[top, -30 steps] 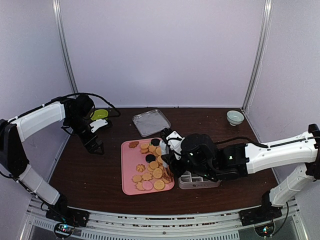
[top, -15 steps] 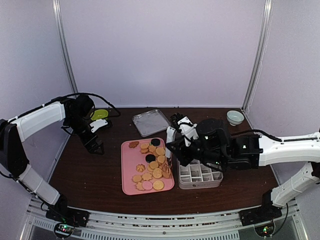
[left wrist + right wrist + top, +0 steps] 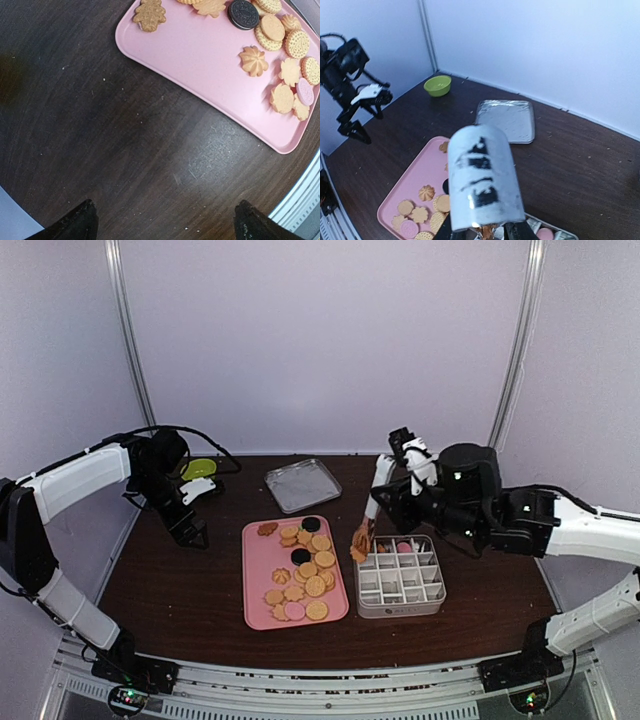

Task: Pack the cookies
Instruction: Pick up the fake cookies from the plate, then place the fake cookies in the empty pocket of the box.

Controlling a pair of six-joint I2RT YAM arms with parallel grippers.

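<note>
Cookies (image 3: 303, 578) lie scattered on pink tray (image 3: 258, 585), mostly at its right side. Right gripper's tongs pinch one brown cookie (image 3: 359, 541), raised at the left rim of the white compartment box (image 3: 400, 606). Pink cookie (image 3: 404, 548) sits in a back cell. Left gripper (image 3: 190, 532) spread wide, empty, above the dark table (image 3: 100, 150) left of the tray.

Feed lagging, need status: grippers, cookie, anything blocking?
Left gripper open, beside tray. Right gripper shut on tongs, cookie pinched at box corner. Nothing blocking.
</note>
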